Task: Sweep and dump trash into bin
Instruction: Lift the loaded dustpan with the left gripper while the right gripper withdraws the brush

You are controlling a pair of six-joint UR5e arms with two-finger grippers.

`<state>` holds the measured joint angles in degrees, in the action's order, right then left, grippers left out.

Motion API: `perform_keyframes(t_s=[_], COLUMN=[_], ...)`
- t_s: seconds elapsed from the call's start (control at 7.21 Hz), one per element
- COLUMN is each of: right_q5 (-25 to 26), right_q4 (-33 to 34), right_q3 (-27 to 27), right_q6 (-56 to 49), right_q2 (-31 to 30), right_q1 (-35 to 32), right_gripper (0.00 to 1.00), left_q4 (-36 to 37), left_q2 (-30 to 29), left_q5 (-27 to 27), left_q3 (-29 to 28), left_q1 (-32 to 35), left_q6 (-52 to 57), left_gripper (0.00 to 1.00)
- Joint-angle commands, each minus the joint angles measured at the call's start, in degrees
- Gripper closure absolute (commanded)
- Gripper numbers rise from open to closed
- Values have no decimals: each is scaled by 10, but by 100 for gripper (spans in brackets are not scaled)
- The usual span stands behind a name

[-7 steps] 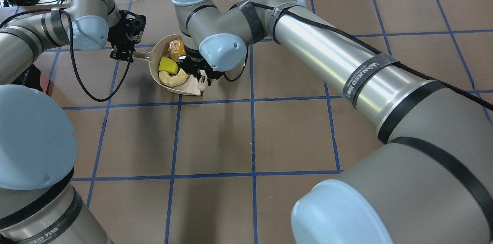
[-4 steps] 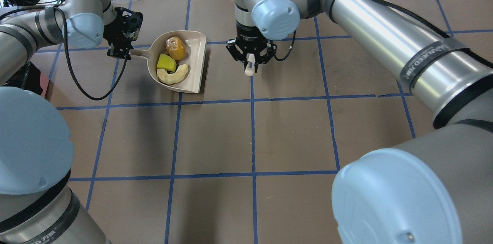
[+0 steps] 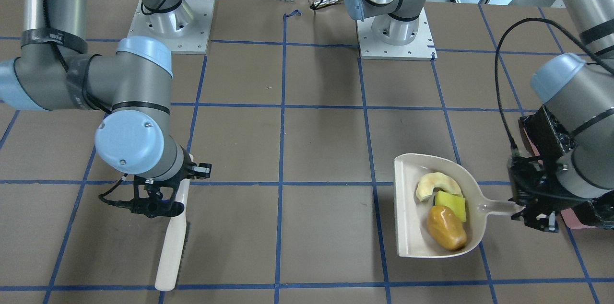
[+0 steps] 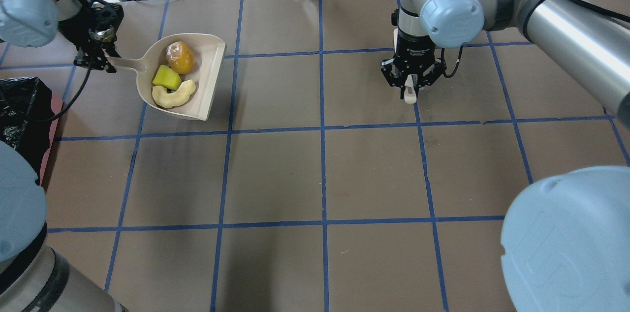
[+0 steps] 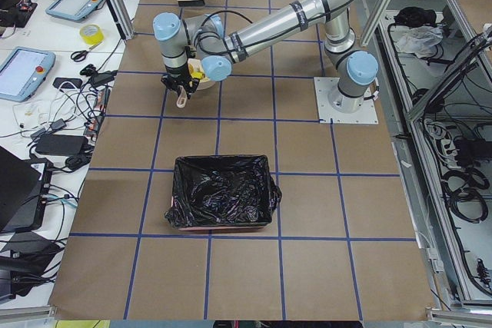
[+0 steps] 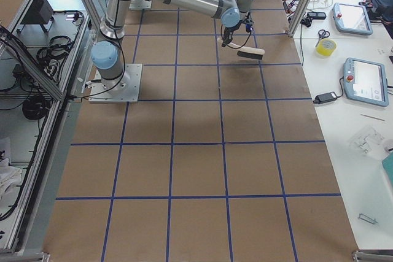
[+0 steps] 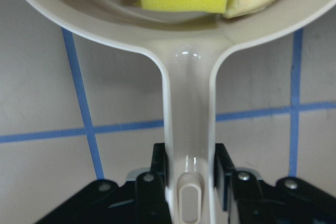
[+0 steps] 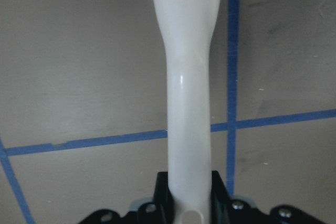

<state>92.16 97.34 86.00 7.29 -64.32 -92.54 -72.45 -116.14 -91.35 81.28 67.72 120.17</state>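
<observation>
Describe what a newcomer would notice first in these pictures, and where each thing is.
On the robot's left side, the left gripper grips the handle of a beige dustpan holding three bright pieces: a golden-brown lump, a yellow wedge and a pale curved piece. On the right side, the right gripper grips a white brush. A black-lined bin stands farther left still.

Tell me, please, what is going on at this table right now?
The left gripper grips the dustpan by its handle; the pan carries all three trash pieces: potato shape, yellow wedge and cream ring. The right gripper holds the brush by its handle, well away on the other side. The black-lined bin stands at the robot's left, and the pieces are not yet dumped.
</observation>
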Motion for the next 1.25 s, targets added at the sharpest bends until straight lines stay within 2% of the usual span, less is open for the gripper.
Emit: perform_keyframes(t_s=[0.0,0.28,0.42,0.56,0.69,0.83,0.97,1.11], right_q5=[14,30,32,32,38,43,43,41], right_q4=[-2,75,151,196,200,205,204,203], right_q3=[59,157,208,234,235,227,219,208], right_q6=[-86,-187,-249,-282,-343,-341,-331,-319], right_q2=[-60,-124,-134,-130,-124,-118,-106,-100], right_q1=[65,158,188,212,229,234,235,238], right_gripper=[100,100,100,100,100,100,100,100], left_q4=[-84,-213,-236,-233,-210,-157,-133,-102], left_q2=[11,-16,-30,-46,-63,-80,-95,-106], left_q5=[35,36,12,-3,-5,-5,-7,-28], left_q3=[-44,-178,-231,-256,-263,-263,-265,-271], left_q1=[-110,-191,-209,-239,-266,-282,-286,-286], left_q6=[120,219,274,323,375,434,471,492], left_gripper=[100,100,100,100,100,100,100,100])
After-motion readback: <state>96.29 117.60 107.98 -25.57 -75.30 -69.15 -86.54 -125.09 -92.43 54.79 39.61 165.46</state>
